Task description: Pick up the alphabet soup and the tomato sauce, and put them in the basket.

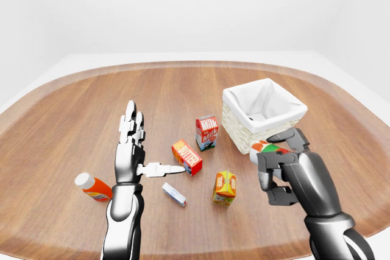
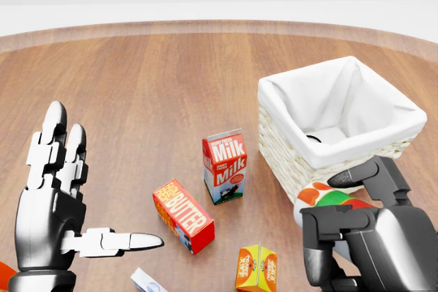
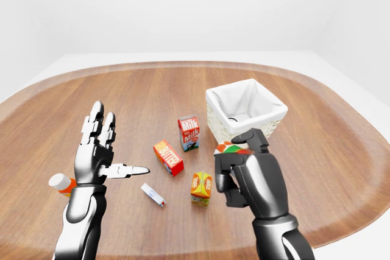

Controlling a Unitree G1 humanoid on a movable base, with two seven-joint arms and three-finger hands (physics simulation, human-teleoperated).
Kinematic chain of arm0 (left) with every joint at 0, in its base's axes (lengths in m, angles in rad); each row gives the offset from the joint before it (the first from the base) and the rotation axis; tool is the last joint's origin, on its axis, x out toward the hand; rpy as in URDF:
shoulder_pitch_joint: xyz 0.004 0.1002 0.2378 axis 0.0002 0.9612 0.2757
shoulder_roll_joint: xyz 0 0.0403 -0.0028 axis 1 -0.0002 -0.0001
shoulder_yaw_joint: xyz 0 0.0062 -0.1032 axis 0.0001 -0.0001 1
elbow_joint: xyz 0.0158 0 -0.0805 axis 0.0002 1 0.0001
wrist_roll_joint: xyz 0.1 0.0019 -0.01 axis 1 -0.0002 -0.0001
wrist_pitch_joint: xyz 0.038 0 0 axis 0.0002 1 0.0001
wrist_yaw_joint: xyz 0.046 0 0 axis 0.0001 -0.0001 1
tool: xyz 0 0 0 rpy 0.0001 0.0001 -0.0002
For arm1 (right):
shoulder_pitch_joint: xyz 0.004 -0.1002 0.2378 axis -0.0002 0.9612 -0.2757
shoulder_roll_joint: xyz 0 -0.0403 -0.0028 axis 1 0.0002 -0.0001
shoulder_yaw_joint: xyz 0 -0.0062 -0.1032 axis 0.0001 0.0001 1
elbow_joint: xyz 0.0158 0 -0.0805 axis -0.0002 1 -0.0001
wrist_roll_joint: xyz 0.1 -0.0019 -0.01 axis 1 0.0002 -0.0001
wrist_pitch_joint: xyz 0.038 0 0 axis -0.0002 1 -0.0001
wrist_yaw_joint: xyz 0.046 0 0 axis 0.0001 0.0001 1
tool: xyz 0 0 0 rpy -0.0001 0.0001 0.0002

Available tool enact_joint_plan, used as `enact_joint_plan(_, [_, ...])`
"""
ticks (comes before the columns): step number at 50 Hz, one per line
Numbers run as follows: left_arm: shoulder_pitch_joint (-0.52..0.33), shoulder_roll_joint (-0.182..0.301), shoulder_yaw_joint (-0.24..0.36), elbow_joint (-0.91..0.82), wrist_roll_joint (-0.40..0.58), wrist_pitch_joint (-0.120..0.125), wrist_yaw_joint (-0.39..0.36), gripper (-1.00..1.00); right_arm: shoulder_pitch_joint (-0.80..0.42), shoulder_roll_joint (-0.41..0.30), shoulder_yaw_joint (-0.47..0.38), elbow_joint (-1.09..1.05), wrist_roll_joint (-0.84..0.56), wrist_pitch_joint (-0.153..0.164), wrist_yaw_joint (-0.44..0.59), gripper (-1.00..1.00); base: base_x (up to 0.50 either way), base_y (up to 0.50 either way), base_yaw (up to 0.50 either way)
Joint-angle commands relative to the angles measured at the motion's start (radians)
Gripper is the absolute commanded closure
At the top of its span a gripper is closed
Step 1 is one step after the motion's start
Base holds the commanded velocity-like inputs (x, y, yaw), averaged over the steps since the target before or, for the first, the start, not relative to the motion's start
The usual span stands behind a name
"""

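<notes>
My right hand [image 2: 337,222] is shut on a can [image 2: 330,200] with a white, orange, green and red label; I cannot tell which of the two cans it is. It hangs just below the near wall of the white-lined wicker basket [image 2: 321,182], at the head view's lower right. A small dark rim [image 2: 313,138] shows inside the basket, mostly hidden by the liner. My left hand [image 2: 96,196] stands open at the lower left, fingers up and thumb pointing right, with nothing in it.
On the wooden table lie a milk carton [image 2: 224,167], a red butter box [image 2: 183,215], an orange carton [image 2: 256,268] and a small white-blue box [image 1: 174,194]. An orange bottle [image 1: 92,187] lies left of my left arm.
</notes>
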Motion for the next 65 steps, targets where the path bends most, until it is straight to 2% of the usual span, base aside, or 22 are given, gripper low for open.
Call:
enact_joint_plan(1, [-0.008,0.002,0.008,-0.001,0.007,0.000,0.009,-1.00,-0.083,-0.038,0.056,-0.010,-0.111,0.000,-0.002,1.00,0.00,0.00,0.00])
enact_joint_plan(5, [-0.008,0.002,0.008,-0.001,0.007,0.000,0.009,-1.00,-0.150,-0.034,0.095,-0.070,-0.226,0.048,0.097,1.00,0.00,0.00,0.00])
enact_joint_plan(7, [-0.008,0.002,0.008,-0.001,0.007,0.000,0.009,-1.00,-0.170,-0.037,0.104,-0.077,-0.255,0.060,0.116,1.00,0.00,0.00,0.00])
enact_joint_plan(14, [-0.008,0.002,0.008,-0.001,0.007,0.000,0.009,-1.00,-0.254,-0.050,0.108,-0.046,-0.389,0.051,0.165,1.00,0.00,0.00,0.00])
enact_joint_plan(19, [-0.008,0.002,0.008,-0.001,0.007,0.000,0.009,-1.00,-0.295,-0.045,0.111,-0.042,-0.404,0.059,0.195,1.00,0.00,0.00,0.00])
enact_joint_plan(23, [-0.008,0.002,0.008,-0.001,0.007,0.000,0.009,-1.00,-0.348,-0.060,0.080,-0.022,-0.411,0.068,0.226,1.00,0.00,0.00,0.00])
enact_joint_plan(25, [-0.008,0.002,0.008,-0.001,0.007,0.000,0.009,-1.00,-0.368,-0.068,0.076,-0.016,-0.467,0.055,0.244,1.00,0.00,0.00,0.00])
enact_joint_plan(26, [-0.008,0.002,0.008,-0.001,0.007,0.000,0.009,-1.00,-0.368,-0.067,0.074,-0.016,-0.468,0.053,0.245,1.00,0.00,0.00,0.00])
enact_joint_plan(27, [-0.008,0.002,0.008,-0.001,0.007,0.000,0.009,-1.00,-0.385,-0.060,0.071,0.002,-0.455,0.064,0.252,1.00,0.00,0.00,0.00])
enact_joint_plan(36, [-0.008,0.002,0.008,-0.001,0.007,0.000,0.010,-1.00,-0.508,-0.110,0.017,0.128,-0.433,0.090,0.279,1.00,0.00,0.00,0.00])
enact_joint_plan(65, [-0.008,0.002,0.008,-0.001,0.007,0.000,0.009,-1.00,-0.696,-0.206,-0.038,0.331,-0.445,0.124,0.297,1.00,0.00,0.00,0.00])
